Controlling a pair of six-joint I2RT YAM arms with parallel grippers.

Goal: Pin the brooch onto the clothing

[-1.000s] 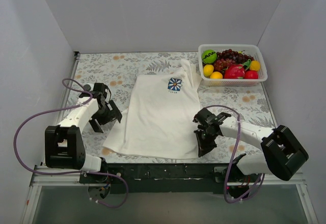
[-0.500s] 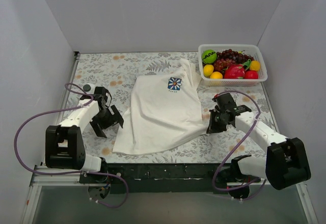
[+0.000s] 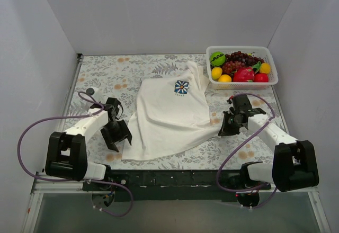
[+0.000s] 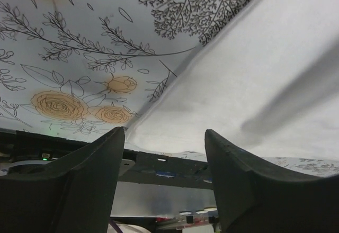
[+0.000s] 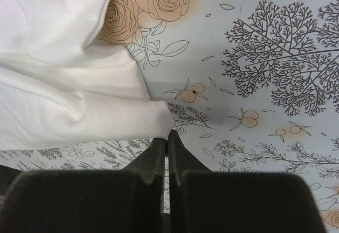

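Rightward goes the T-shirt (image 3: 167,114), its lower corner dragged out across the flowered table (image 3: 106,71) by the right gripper (image 5: 165,135), jaws clenched flat on that tip of cloth. Meanwhile the left gripper (image 4: 164,136) has slid in to the shirt's near left hem. Its fingers (image 4: 90,164) stand apart, narrower than a moment ago, the hem just beyond the gap, nothing grasped. And no brooch is in sight on the table.

White, blue-flowered T-shirt (image 3: 169,116) on a grey-leafed, orange-rosed tablecloth (image 3: 122,71).
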